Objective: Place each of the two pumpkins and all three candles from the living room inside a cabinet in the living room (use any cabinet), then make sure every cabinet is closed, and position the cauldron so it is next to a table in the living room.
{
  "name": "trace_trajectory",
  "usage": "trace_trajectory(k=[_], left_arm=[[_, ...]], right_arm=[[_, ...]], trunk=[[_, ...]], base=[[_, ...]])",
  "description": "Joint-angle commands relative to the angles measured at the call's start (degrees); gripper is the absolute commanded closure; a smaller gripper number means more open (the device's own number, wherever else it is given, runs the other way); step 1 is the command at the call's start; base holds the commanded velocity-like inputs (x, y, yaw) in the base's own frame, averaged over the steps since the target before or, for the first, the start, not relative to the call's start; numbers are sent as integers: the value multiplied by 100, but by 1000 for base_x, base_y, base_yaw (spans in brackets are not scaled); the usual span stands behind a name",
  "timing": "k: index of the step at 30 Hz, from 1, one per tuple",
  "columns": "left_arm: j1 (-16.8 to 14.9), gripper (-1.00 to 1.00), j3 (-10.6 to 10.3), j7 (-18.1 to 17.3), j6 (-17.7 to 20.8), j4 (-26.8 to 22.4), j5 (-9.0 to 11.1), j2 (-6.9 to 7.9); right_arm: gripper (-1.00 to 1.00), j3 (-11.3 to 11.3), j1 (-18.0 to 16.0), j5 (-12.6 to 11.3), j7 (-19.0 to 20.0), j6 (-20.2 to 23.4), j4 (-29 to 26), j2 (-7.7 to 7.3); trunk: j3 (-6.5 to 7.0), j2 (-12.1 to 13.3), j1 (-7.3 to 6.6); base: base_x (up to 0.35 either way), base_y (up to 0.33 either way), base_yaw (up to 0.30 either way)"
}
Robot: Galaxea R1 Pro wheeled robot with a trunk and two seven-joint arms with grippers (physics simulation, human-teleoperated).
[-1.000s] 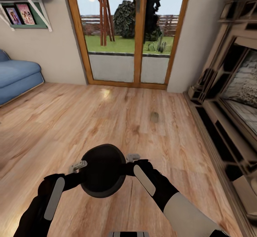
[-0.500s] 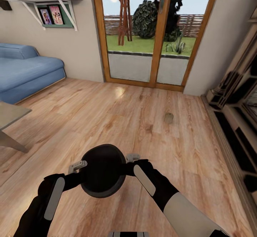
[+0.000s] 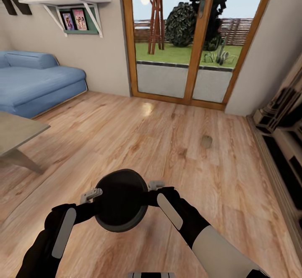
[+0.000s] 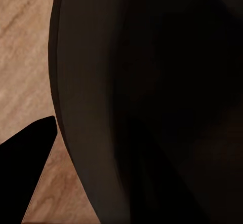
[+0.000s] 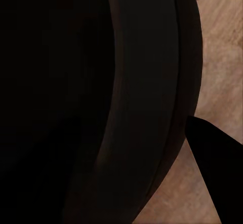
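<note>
black cauldron point(image 3: 121, 200) between left gripper point(image 3: 91, 195) and right gripper point(image 3: 155, 184)

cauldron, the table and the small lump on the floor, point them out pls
cauldron point(image 3: 121, 204), head view, middle of its dark inside
table point(image 3: 14, 132), head view, bare top near its corner
small lump point(image 3: 206, 142), head view, its middle, on the wooden floor

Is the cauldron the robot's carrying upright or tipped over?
Upright. In the head view the cauldron shows its round mouth facing up, held above the wood floor between the left gripper and the right gripper.
</note>
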Motion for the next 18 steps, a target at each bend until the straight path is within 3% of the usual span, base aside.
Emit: trace_trajectory(k=[1,9,18], left_arm=[[-4,100,106,62,19,-69,106,33],[-4,100,106,62,19,-69,106,36],[-4,100,98,54,14,-69,106,42]], right_arm=[[100,0,-7,-134,-52,11,2,0],[100,2,-7,-134,-51,11,2,0],[100,1,-7,-134,-44,9,-7,0]], trunk=[[1,-2,-2],[40,-2,-2],[82,-2,-2]], base=[[0,0,249],[6,0,251],[261,0,244]])
